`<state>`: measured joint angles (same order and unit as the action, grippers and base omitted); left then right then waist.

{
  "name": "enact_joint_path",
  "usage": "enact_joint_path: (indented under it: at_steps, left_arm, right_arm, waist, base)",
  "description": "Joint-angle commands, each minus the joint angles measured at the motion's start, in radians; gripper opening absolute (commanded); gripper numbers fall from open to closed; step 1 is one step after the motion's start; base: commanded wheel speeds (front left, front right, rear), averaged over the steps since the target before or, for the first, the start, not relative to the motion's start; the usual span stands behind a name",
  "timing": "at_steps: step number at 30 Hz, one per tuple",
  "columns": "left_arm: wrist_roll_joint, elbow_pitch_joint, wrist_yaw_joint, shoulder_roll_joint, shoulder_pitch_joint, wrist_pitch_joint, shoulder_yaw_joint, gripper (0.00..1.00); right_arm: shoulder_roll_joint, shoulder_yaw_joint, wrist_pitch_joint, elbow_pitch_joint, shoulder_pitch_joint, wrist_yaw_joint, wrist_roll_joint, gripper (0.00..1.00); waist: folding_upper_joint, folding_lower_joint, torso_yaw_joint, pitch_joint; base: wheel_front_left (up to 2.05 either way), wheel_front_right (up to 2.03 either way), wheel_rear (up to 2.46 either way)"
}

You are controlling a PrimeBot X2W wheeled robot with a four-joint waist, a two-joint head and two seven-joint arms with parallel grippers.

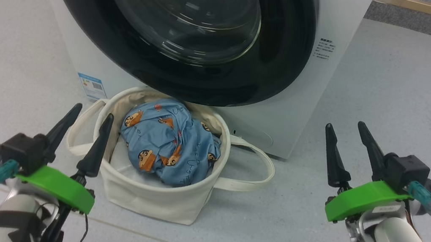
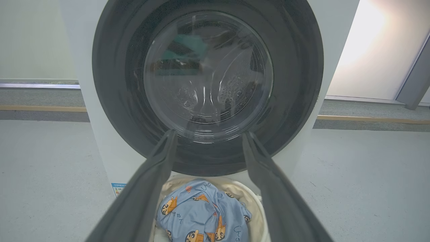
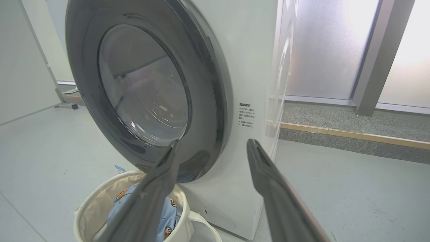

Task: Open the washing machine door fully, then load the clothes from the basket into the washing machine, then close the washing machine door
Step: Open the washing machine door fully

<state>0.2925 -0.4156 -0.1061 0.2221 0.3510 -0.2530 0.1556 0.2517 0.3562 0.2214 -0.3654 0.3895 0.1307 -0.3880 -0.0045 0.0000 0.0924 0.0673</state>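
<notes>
Black, tapered fingers (image 1: 94,150) of the left gripper (image 1: 94,110) stand apart with nothing between them. Their tips are raised beside the near left rim of the round cream-white canvas basket (image 1: 152,201), close to one of its long loop handles. Over on the other side, the right gripper (image 1: 345,124) has its two dark fingers likewise spread and empty, hovering above the grey floor (image 1: 397,105), well apart from the basket. Each pair of fingers rises from a bright green plastic bracket (image 1: 60,189) on a pale forearm.

Inside the basket lie the clothes (image 1: 169,144), a bundle of light blue thin fabric printed with orange-and-black cartoon figures, heaped on a plain white cloth (image 1: 125,165). The basket sits on the floor just before the big white front-loading washing machine (image 1: 318,93), below its large round door (image 1: 279,66) with the glossy black rim and bulging clear glass. That door lies flat against the machine's front, closed. A small blue label sticker (image 1: 91,85) shows low on the machine's left.
</notes>
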Motion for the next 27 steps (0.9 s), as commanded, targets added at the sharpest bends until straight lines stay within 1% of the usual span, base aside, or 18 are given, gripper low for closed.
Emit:
enact_joint_path:
  at_steps: [1, 8, 19, 24, 27]
  left_arm:
    - [0.003, 0.041, 0.0, 0.03, 0.042, -0.009, -0.029, 1.0]
    - [0.007, 0.054, 0.0, 0.028, 0.032, -0.009, -0.032, 1.0]
    - [0.018, 0.072, -0.001, 0.024, 0.022, -0.009, -0.04, 1.0]
    - [0.021, 0.077, -0.002, 0.021, 0.018, -0.009, -0.041, 1.0]
    - [0.022, 0.079, -0.003, 0.015, 0.022, -0.009, -0.033, 1.0]
  right_arm:
    - [-0.004, 0.014, 0.001, 0.024, 0.026, 0.0, -0.007, 1.0]
    - [-0.006, 0.006, 0.004, 0.011, 0.029, 0.0, -0.013, 1.0]
    - [-0.019, -0.037, 0.01, -0.013, 0.04, 0.0, -0.019, 1.0]
    - [-0.017, -0.045, 0.013, -0.025, 0.054, 0.0, -0.025, 1.0]
    - [-0.006, -0.057, 0.018, -0.031, 0.066, 0.0, -0.022, 1.0]
  waist:
    - [0.0, 0.0, 0.001, 0.0]
    - [0.0, 0.0, 0.003, 0.001]
    - [0.0, 0.0, 0.007, 0.012]
    - [0.0, 0.0, 0.007, 0.02]
    - [0.0, 0.0, 0.018, 0.029]
  base:
    - [0.17, 0.17, -0.35]
    - [0.02, 0.02, -0.03]
    - [0.0, 0.0, 0.0]
    - [0.0, 0.0, 0.0]
    - [0.0, 0.0, 0.0]
